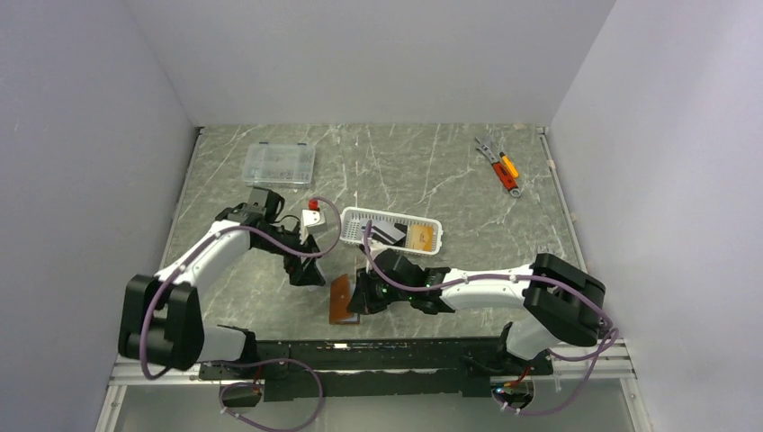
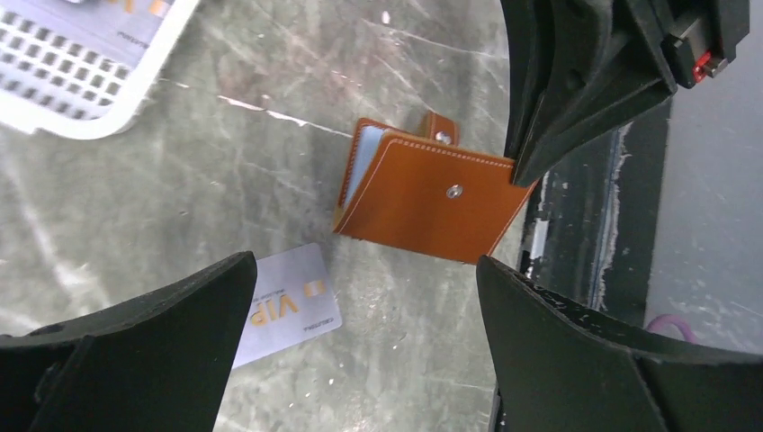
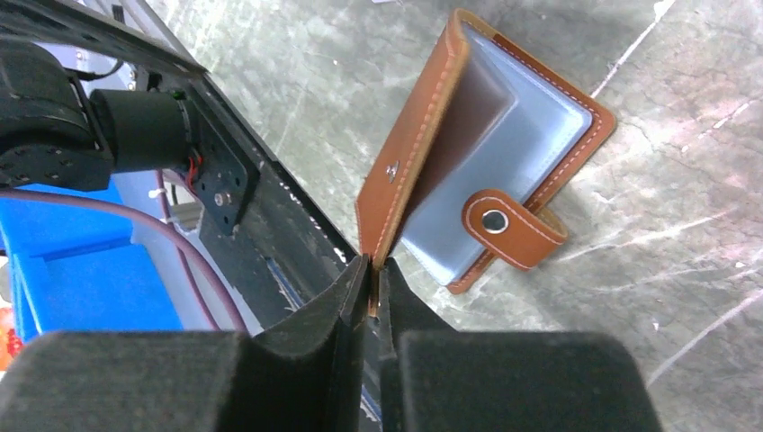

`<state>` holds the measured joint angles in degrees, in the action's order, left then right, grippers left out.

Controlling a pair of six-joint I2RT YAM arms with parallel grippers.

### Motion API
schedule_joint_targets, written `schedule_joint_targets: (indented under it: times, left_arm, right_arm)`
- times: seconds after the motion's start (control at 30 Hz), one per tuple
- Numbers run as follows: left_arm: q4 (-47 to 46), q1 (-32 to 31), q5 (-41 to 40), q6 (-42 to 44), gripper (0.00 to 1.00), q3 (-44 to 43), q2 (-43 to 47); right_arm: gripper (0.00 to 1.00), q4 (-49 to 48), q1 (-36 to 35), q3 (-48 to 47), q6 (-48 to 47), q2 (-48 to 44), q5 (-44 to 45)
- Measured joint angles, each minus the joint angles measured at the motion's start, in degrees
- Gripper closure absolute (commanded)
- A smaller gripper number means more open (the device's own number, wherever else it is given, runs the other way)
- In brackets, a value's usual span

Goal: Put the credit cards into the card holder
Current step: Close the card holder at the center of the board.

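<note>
Right tool (image 3: 371, 270) is clamped on the edge of the wallet (image 3: 504, 135) cover, fingers almost together with only leather between them. Cover is lifted off the pale blue inside; back half lies flat on the table (image 3: 702, 297). Snap tab is undone, lying over the blue part. Wallet sits lower centre of the top view, just below the white basket (image 1: 355, 220), near the black rail. Left tool (image 2: 364, 265) is wide apart, holding nothing, wallet visible between its fingers. One grey card (image 2: 292, 304) lies flat on the table at lower left of the left wrist view, partly behind a finger, apart from the wallet. More cards (image 1: 389, 233) lie in the basket.
</note>
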<state>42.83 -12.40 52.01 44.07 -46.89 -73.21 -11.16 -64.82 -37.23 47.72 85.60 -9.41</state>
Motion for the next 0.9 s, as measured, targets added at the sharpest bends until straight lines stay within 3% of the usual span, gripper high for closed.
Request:
schedule_joint_targets:
  times: [0.13, 0.5, 0.73, 0.9]
  left_arm:
    - [4.2, -0.4, 3.3, 5.7, 0.01, -3.2, -6.6]
    - [16.3, -1.7, 8.8, 24.3, 0.01, -12.0, -16.4]
    - [17.6, -6.1, 7.9, 28.4, 0.18, -13.9, -20.1]
    - [19.8, -7.6, 7.4, 30.7, 0.22, -20.1, -25.4]
  right_arm:
    - [1.00, 2.1, -0.9, -2.1, -0.9, 0.0, 1.5]
    - [1.00, 11.2, -1.8, -7.7, -6.2, 0.8, 3.1]
    - [1.00, 12.5, -1.8, -8.5, -7.8, 1.0, 3.0]
    - [1.00, 12.5, -1.8, -8.5, -8.5, 1.1, 2.9]
